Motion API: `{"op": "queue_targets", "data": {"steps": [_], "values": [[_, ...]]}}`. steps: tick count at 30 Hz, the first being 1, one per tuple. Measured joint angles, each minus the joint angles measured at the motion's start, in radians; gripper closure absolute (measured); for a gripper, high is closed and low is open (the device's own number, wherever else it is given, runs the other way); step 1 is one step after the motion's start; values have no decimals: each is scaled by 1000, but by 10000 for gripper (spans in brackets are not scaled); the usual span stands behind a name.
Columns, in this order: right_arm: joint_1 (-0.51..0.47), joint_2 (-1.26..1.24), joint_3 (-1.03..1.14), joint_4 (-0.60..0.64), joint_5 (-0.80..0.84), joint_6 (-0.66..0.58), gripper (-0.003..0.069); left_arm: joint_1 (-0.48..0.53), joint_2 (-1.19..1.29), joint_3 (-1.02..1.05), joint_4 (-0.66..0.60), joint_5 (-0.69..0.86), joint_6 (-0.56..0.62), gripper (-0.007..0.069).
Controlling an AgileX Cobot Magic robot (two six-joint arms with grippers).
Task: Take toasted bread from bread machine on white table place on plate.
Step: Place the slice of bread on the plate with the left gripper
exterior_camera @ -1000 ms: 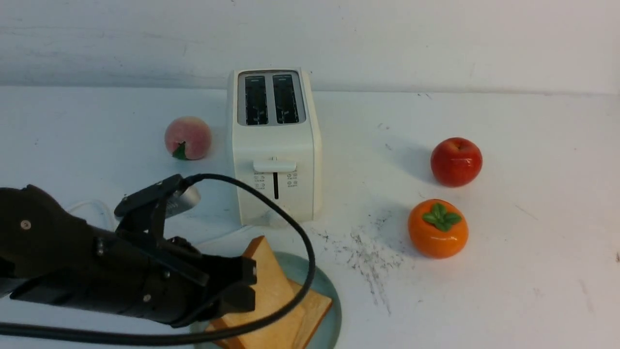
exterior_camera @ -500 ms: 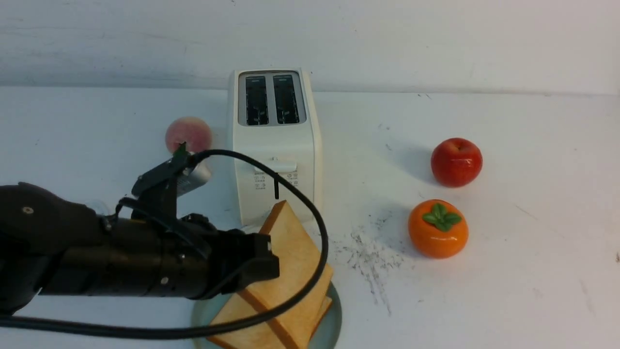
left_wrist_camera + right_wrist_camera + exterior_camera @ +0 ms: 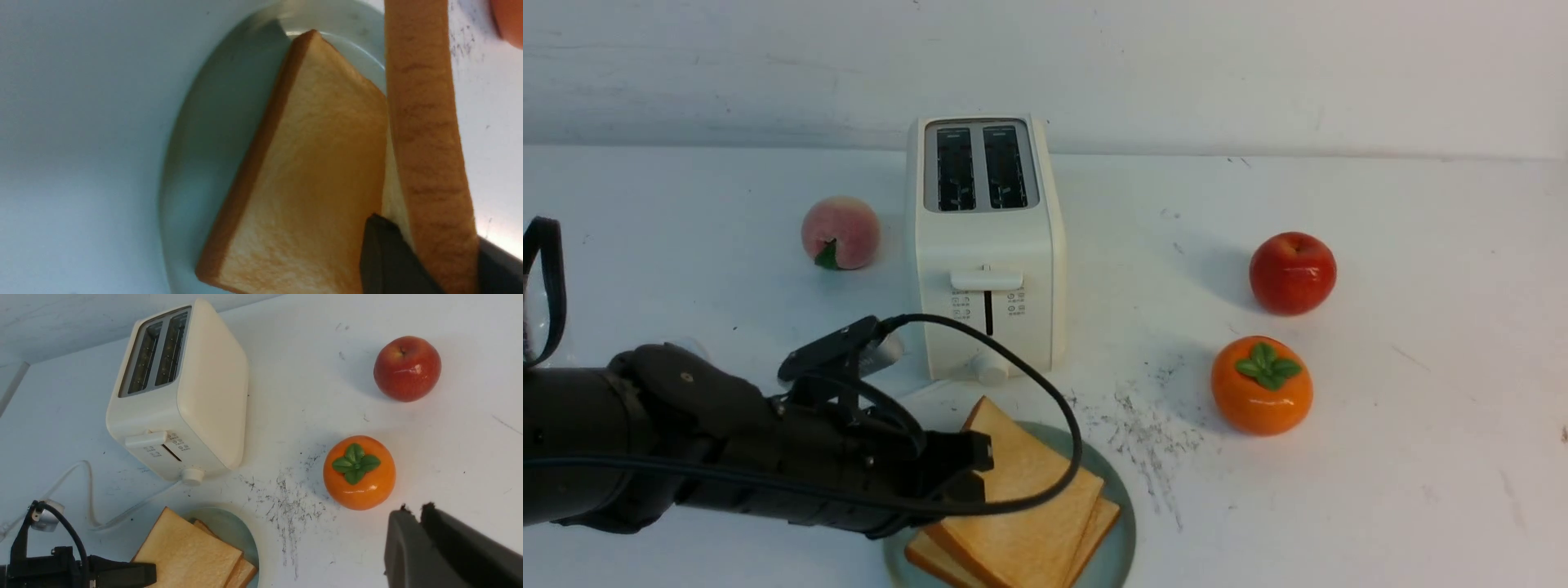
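Two square slices of toasted bread lie on the white table's near side, stacked askew on a plate, and from where I stand, left to right, it goes like this. The left arm reaches in low, with the left gripper at the stack; its fingers straddle the upper slice, though I can't tell whether they pinch it. Behind the arm sits a pink peach. Next comes the cream toaster, both slots free of bread. Just in front of it is the pale blue-green plate, the upper slice tilted over the lower slice. Farther right, an orange persimmon rests on the scuffed white table, with a red apple behind it. The right wrist view shows the right gripper held narrow, nothing visible between its tips; whether they touch, I can't tell.
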Motion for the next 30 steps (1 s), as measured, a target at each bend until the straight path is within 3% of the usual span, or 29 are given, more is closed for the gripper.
{"op": "queue_targets", "data": {"steps": [8,12,17,23,30], "values": [[0,0,0,0,8,0,593,0,6,0,12,-16,2,307],[0,0,0,0,19,0,585,0,6,0,16,-27,4,249],[0,0,0,3,25,0,578,0,6,0,44,-52,4,231],[0,0,0,3,34,0,573,0,6,0,163,-138,4,230],[0,0,0,4,35,0,568,1,0,0,186,-204,4,230]]}}
